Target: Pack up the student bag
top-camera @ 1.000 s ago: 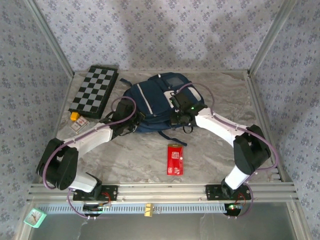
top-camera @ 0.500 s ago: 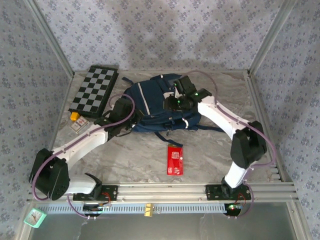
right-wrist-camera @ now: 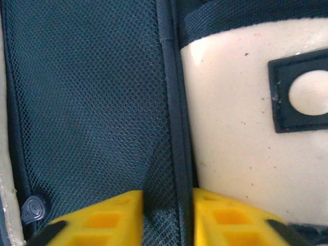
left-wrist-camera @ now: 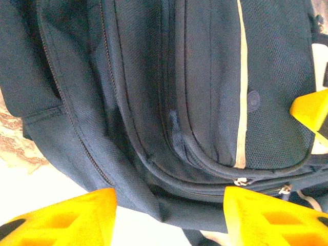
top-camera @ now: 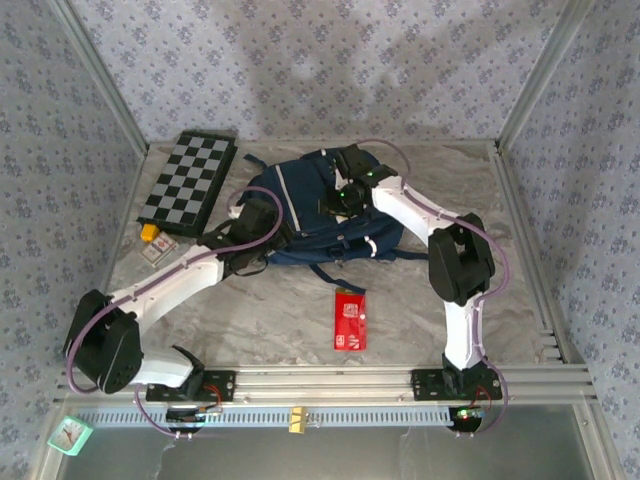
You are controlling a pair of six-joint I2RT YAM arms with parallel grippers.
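Packing barely begun: student bag point(top-camera: 300, 205) lay on the bench point(top-camera: 250, 320), seemingly zipped, with chessboard point(top-camera: 188, 180) left of it and red packet point(top-camera: 349, 318) in front, both unpacked. Right fingers point(right-wrist-camera: 102, 220) were closing on its mesh seam; left fingers point(left-wrist-camera: 66, 215) were spread at its lower edge.

One student bag point(top-camera: 300, 215), one chessboard point(top-camera: 190, 180), one red packet point(top-camera: 349, 320)

So the grey marbled surface point(top-camera: 270, 310) has a big navy-blue fabric student bag point(top-camera: 300, 200) lying mid-way along the far edge. A flat black-and-white chessboard point(top-camera: 188, 180) sits in the far left corner. Just nearer, by the left edge, are a small yellow object point(top-camera: 149, 232) and a little patterned box point(top-camera: 160, 249). A flat red packet point(top-camera: 349, 319) lies toward the near edge, about centre.
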